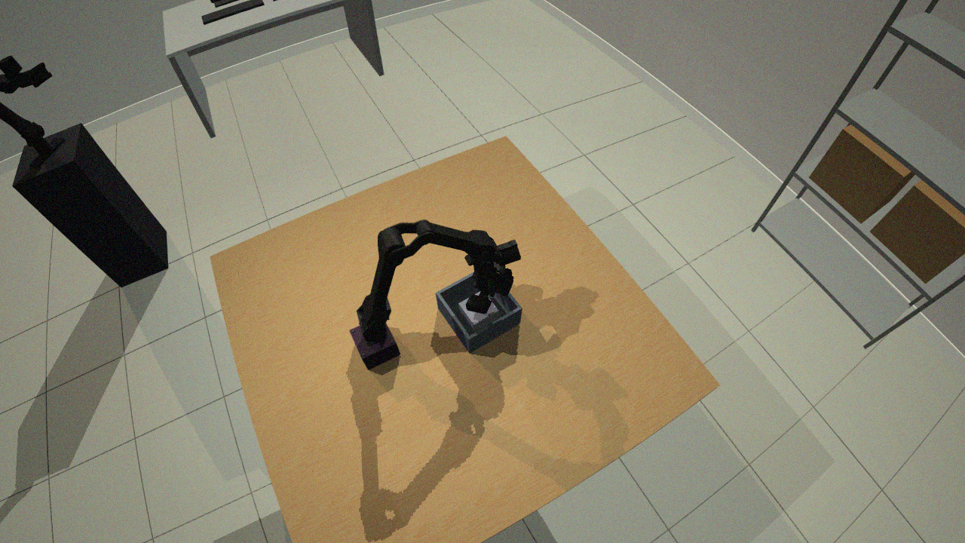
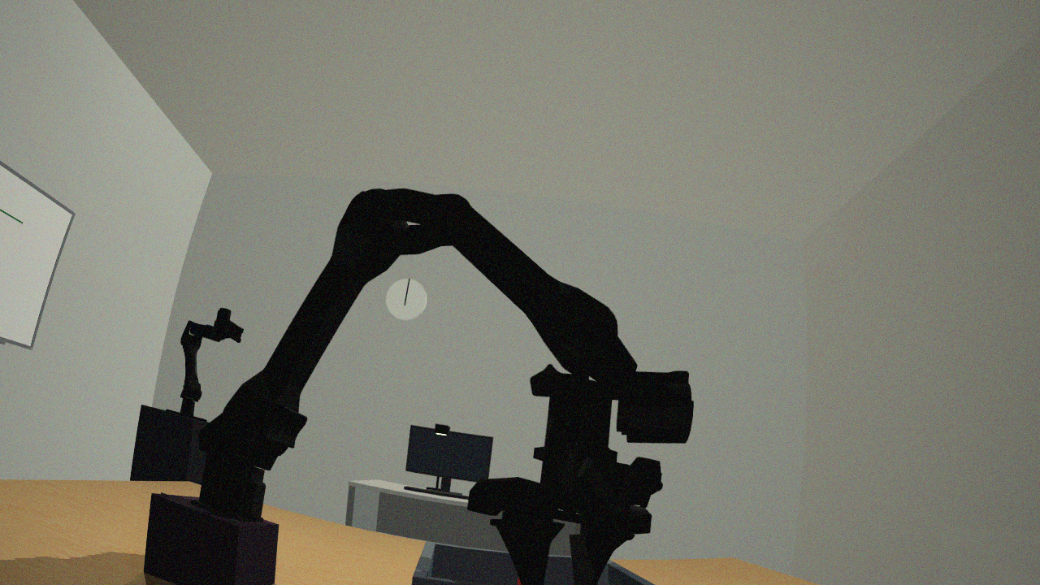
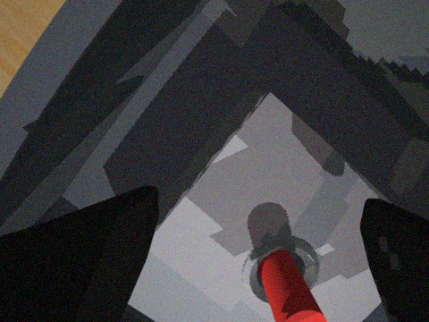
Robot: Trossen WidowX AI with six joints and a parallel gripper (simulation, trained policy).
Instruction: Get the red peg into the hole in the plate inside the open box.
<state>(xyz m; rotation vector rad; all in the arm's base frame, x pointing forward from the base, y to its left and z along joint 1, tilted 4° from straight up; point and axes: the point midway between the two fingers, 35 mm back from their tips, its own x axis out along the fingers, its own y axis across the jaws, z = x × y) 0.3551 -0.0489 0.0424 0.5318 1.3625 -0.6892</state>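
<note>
The red peg (image 3: 288, 286) stands with its lower end in the dark round hole of the pale plate (image 1: 472, 317) (image 3: 264, 156). Its top shows at the bottom edge of the wrist view. How deep it sits is not clear. The plate lies in the bottom of the open blue-grey box (image 1: 495, 333) (image 2: 472, 564) (image 3: 33, 85). My gripper (image 1: 491, 303) (image 2: 560, 578) (image 3: 260, 207) is open, its fingers reaching down into the box on either side of the peg. In the wrist view, gaps show between the peg and both fingers. The arm hides much of the peg in the top and exterior views.
The box walls stand around the fingers. The box is on the wooden table top (image 1: 323, 432), to the right of the arm's base (image 1: 374, 348). A desk (image 1: 256, 33), a shelf rack (image 1: 823, 256) and a second arm on a black pedestal (image 1: 94, 209) stand away from the table.
</note>
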